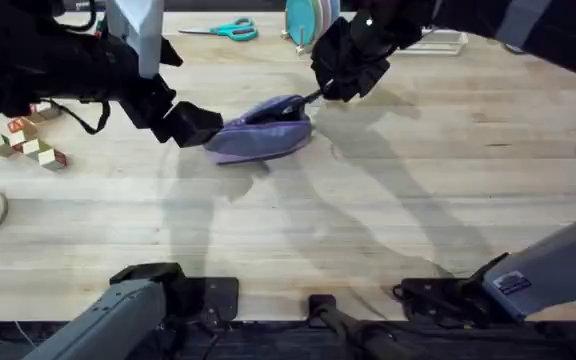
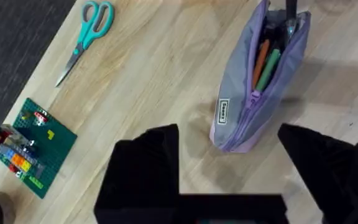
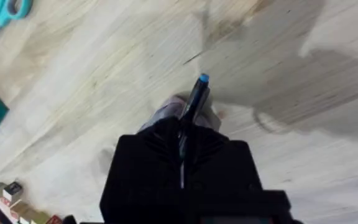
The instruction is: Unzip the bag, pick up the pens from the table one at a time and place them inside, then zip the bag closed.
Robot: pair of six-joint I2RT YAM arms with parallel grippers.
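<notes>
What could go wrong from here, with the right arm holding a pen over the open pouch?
1. The pen is pinched near one end by the right gripper, so it could pivot or catch the zipper edge instead of sliding in.
2. The bag already holds orange and green pens; the new one may jam against them and stick out, blocking the zip.
3. The left gripper is open by the bag's end, not clamping it, so a push could shift the pouch.

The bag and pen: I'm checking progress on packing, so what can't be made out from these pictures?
- Overhead: the bag's opening shows, but the pens inside can't be made out.
- Left wrist: the pen is cut off by the picture's edge; the bag's inside is in shadow, so the pens there can't be counted.
- Right wrist: the gripper covers most of the bag.
</notes>
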